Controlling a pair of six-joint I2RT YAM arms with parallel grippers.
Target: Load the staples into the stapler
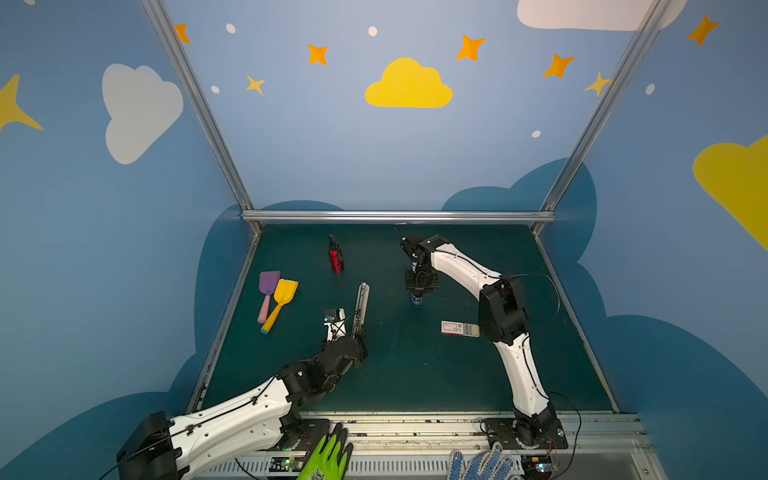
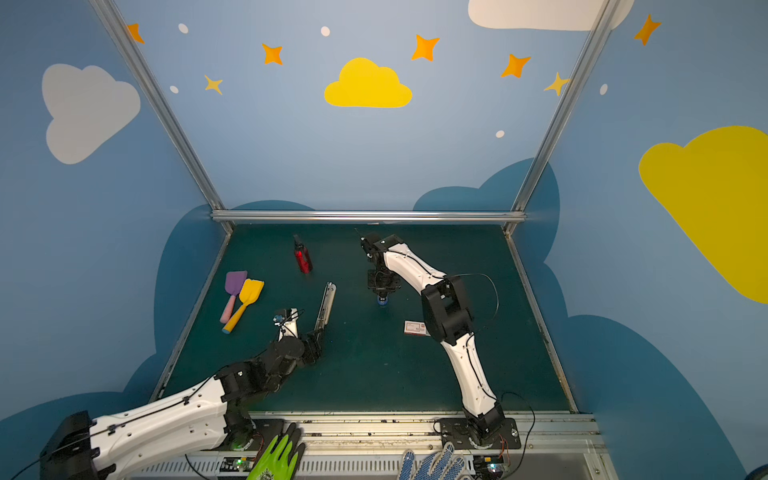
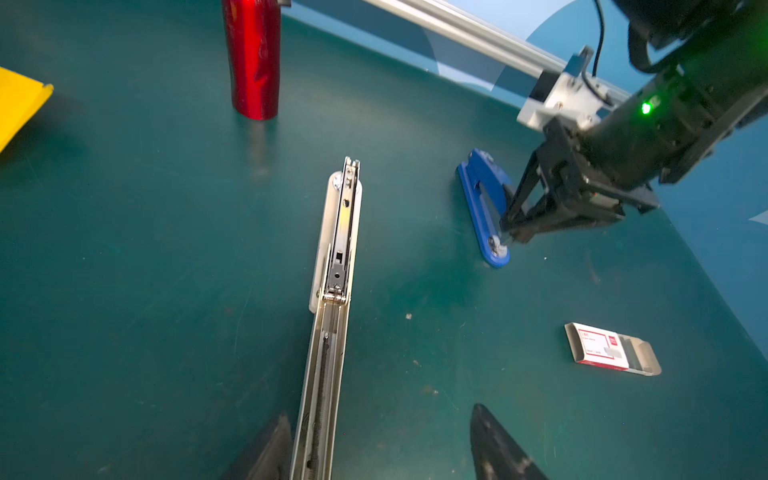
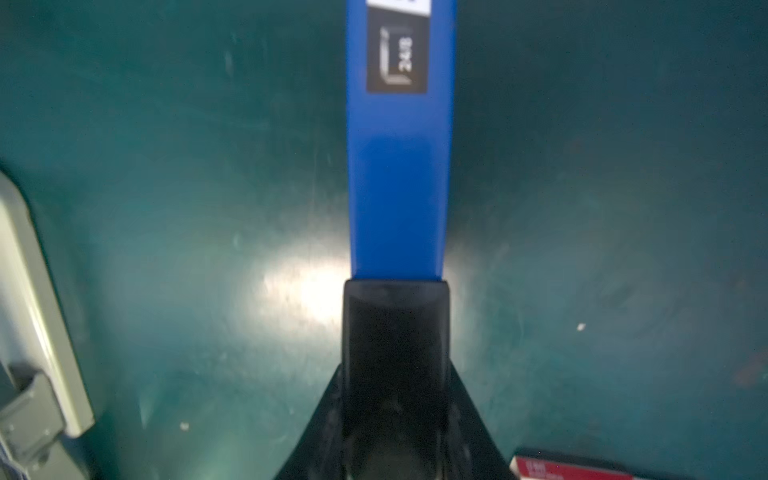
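**Holding a blue stapler while the staples sit untouched**

Far left: purple scoop (image 1: pixel 269 284) and yellow scoop (image 1: pixel 284 293), side by side, clear of the work. Red bottle (image 1: pixel 336 259) upright, farther back.

Left of centre: stapler (image 3: pixel 338 249) lies folded open along the worktop (image 1: pixel 415 374), magazine channel up. Left tool (image 3: pixel 380 415) sits at its near end, jaws well apart. The rail runs beside one finger (image 3: pixel 270 449), and nothing is gripped.

Right of centre: right tool (image 3: pixel 509 237) points down, pinched shut on the end of a blue stapler (image 3: pixel 478 195) that rests flat on its base. It carries a staple-size label.

Right, nearer: staples box (image 3: pixel 602 347) flat on the worktop, tray part-way out, well apart from the stapler.

Risks, as judged:
- Stapler is unclamped, so a strip pressed into the channel could push it askew.
- A grip on the box sleeve could slide the tray free and spill the strips.
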